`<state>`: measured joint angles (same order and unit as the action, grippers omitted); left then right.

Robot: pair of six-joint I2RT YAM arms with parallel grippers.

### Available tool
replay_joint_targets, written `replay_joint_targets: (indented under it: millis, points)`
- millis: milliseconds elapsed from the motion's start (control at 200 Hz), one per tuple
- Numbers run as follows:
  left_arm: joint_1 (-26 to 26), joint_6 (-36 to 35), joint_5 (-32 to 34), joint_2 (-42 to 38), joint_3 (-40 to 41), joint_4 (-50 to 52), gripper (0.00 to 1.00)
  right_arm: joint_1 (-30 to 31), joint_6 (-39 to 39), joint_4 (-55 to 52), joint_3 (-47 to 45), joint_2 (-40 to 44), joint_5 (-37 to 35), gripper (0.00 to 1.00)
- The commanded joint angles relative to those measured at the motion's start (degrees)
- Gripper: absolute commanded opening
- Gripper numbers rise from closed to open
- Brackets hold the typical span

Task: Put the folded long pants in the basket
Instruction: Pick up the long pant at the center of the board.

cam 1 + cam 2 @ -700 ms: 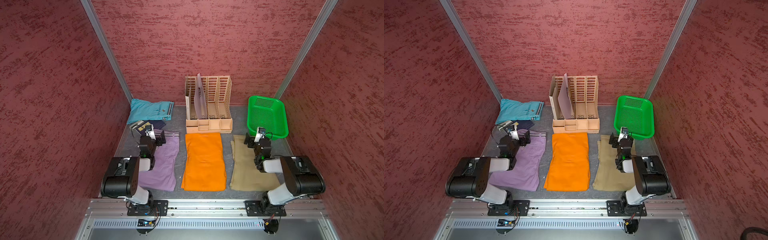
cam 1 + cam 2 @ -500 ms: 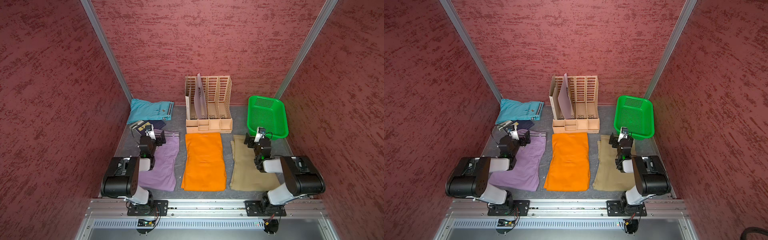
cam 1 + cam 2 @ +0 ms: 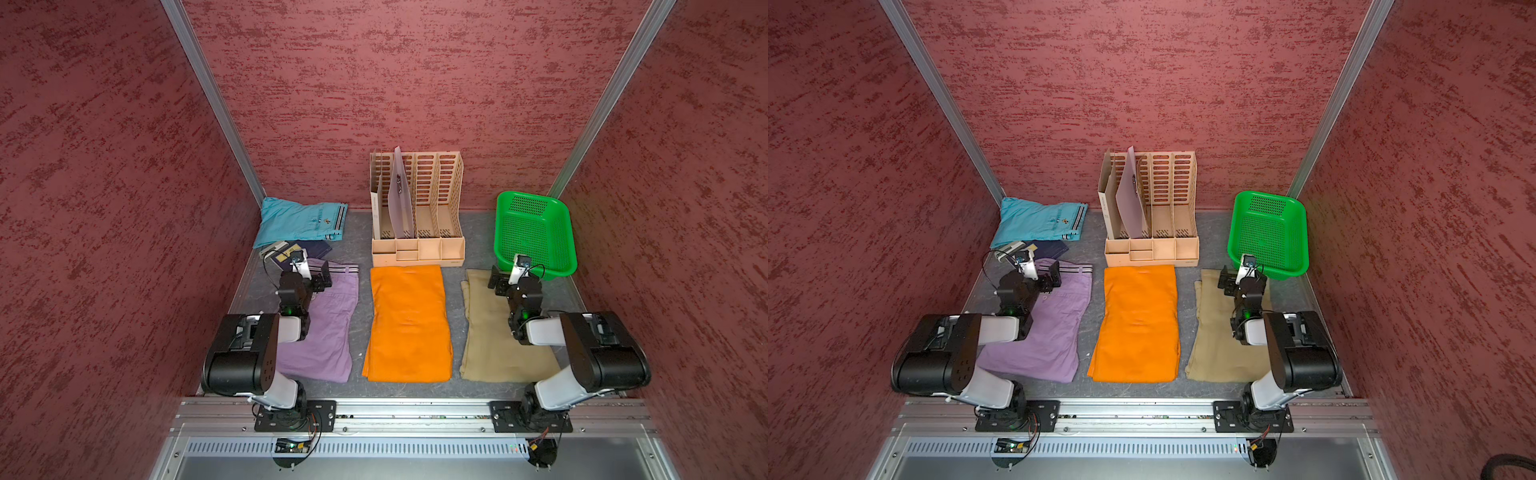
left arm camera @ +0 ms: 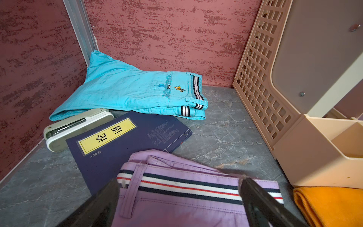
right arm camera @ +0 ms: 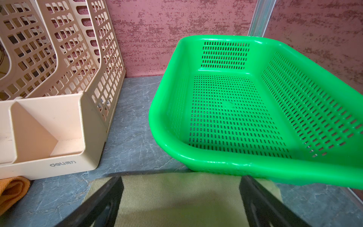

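Note:
Three folded long pants lie side by side: lilac (image 3: 328, 332), orange (image 3: 409, 324) and khaki (image 3: 490, 340). A turquoise pair (image 3: 299, 220) lies in the far left corner. The green basket (image 3: 555, 272) stands empty at the far right. My left gripper (image 3: 322, 278) hovers open over the lilac pair's striped waistband (image 4: 188, 186), its fingers (image 4: 255, 196) wide apart with nothing between them. My right gripper (image 3: 496, 278) is open over the far end of the khaki pair (image 5: 180, 200), just short of the basket's near rim (image 5: 216, 159).
A beige slotted file organizer (image 3: 415, 216) stands at the back centre, between the turquoise pair and the basket. A dark blue booklet (image 4: 125, 141) and a white stapler-like device (image 4: 78, 125) lie beside the lilac waistband. Red walls close in on three sides.

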<state>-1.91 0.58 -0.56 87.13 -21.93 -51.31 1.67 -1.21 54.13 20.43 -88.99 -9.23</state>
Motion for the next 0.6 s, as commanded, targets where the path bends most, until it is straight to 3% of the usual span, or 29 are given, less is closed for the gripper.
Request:
replay_joint_targets:
  millis: [0,596]
  points:
    - [0.1,-0.6,-0.3,0.7,0.3,0.0,1.00,0.3,0.2,0.8,0.6,0.3,-0.1,0.98]
    - [0.1,-0.6,-0.3,0.7,0.3,0.1,1.00,0.2,0.2,0.3,0.8,0.3,0.2,0.99]
